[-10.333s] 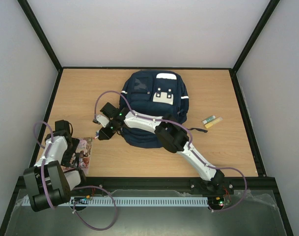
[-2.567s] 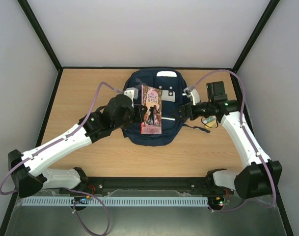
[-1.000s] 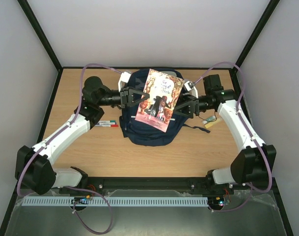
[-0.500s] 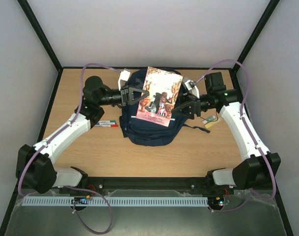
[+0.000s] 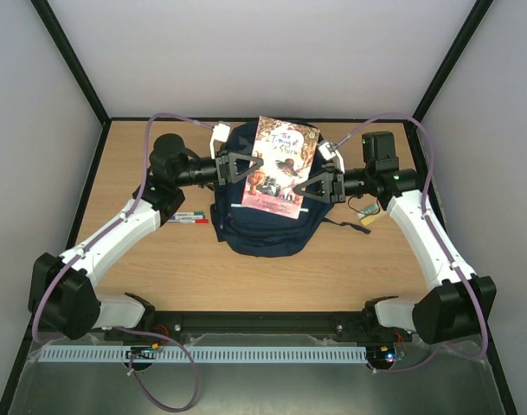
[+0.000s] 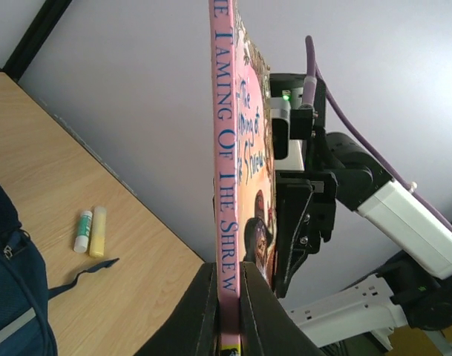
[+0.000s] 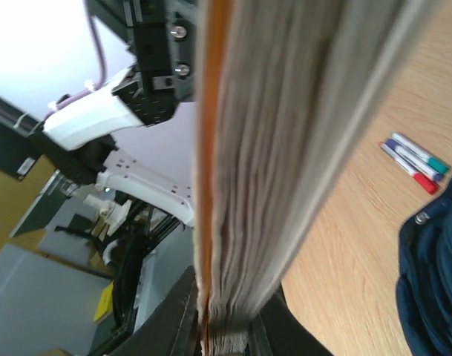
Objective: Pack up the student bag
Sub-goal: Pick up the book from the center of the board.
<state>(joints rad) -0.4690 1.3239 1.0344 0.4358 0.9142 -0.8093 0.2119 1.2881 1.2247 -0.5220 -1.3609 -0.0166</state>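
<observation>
The student bag [image 5: 263,229] is laid flat on the tabletop [image 5: 350,268], long axis running from near edge to far wall. A book [image 5: 279,164] is held above it, spine clamped by the left fingers [image 6: 200,311], page edge by the right fingers [image 7: 182,311].

Overhead looking down, both wrists close, seemingly sharing book [image 5: 279,164]

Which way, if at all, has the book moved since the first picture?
Yes. The book left the near left edge of the table, going right and away; it is now over the student bag.
</observation>
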